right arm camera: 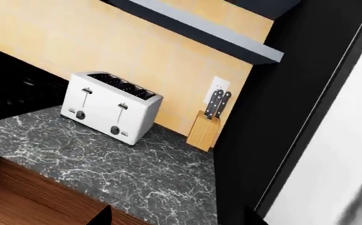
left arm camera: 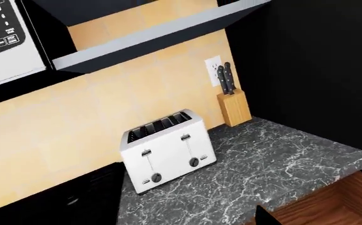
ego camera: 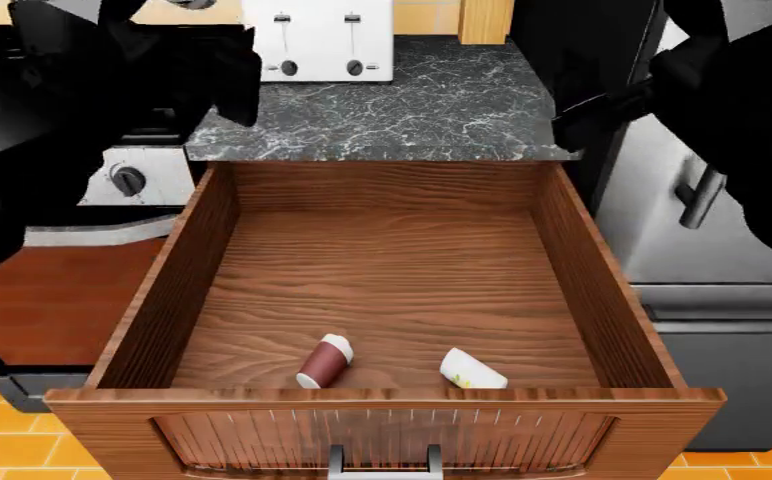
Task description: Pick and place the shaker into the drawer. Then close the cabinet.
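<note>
Two cylinders — the brown shaker (ego camera: 323,361) among them — lie in the drawer (ego camera: 386,290), jaws unseen.

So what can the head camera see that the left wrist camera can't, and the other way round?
Only the head view shows the inside of the open drawer, with a dark red shaker and a white shaker lying on their sides near its front, and the silver handle. Only the left wrist view shows the microwave, the shelf and the knives. Both show the toaster, the knife block and the marbled counter.
</note>
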Robot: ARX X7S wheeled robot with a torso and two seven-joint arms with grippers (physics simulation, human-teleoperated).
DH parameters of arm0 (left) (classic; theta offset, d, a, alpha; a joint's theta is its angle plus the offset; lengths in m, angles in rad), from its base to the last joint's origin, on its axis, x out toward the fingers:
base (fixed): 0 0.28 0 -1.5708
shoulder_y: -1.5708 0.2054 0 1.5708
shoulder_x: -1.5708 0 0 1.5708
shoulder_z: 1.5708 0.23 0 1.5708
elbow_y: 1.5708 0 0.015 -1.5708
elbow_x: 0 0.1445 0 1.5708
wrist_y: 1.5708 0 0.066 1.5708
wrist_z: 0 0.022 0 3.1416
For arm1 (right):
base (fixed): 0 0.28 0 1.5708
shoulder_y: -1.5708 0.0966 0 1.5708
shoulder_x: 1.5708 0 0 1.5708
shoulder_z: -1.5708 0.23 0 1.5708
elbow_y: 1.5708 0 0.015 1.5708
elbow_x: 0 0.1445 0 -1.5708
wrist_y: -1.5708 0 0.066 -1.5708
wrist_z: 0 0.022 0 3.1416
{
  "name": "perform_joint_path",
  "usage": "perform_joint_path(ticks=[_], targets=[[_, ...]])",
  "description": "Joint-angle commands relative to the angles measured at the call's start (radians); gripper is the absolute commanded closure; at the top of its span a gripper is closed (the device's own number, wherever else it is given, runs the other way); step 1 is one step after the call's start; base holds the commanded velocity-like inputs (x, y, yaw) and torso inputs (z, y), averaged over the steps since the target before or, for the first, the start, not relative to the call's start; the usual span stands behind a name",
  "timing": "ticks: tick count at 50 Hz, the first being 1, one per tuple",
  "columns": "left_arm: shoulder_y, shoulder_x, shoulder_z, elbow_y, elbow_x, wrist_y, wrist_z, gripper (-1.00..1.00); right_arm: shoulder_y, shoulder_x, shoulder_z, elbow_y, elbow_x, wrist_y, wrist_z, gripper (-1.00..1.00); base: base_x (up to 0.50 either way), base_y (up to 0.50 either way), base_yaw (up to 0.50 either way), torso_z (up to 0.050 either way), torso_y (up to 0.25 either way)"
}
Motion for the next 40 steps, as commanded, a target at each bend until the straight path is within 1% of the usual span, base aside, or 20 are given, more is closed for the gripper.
perform_joint_path(ticks=[1,8,16,24,29,40], targets=[[0.099,-0.044,-0.147,0.075,-0.062,0.031,-0.159,-1.00,-0.105,0.096,0.122,-0.115,0.094,-0.084,0.160,-1.00,0.00,0.00,0.00,0.000,0.000],[0.148,-0.061,-0.185,0.126,-0.090,0.035,-0.211,-1.00,-0.167,0.137,0.157,-0.163,0.120,-0.133,0.211,-1.00,0.00,0.00,0.00,0.000,0.000],[0.212,-0.081,-0.242,0.166,-0.118,0.054,-0.273,-1.00,-0.283,0.211,0.210,-0.234,0.152,-0.226,0.286,-1.00,0.00,0.00,0.00,0.000,0.000],[0.270,-0.095,-0.288,0.207,-0.151,0.066,-0.322,-1.00,-0.370,0.257,0.232,-0.280,0.163,-0.286,0.339,-1.00,0.00,0.00,0.00,0.000,0.000],[0.291,-0.106,-0.299,0.217,-0.156,0.066,-0.340,-1.00,-0.421,0.279,0.238,-0.300,0.158,-0.319,0.364,-1.00,0.00,0.00,0.00,0.000,0.000],[0.391,-0.122,-0.329,0.257,-0.168,0.097,-0.370,-1.00,-0.545,0.312,0.248,-0.336,0.145,-0.408,0.408,-1.00,0.00,0.00,0.00,0.000,0.000]])
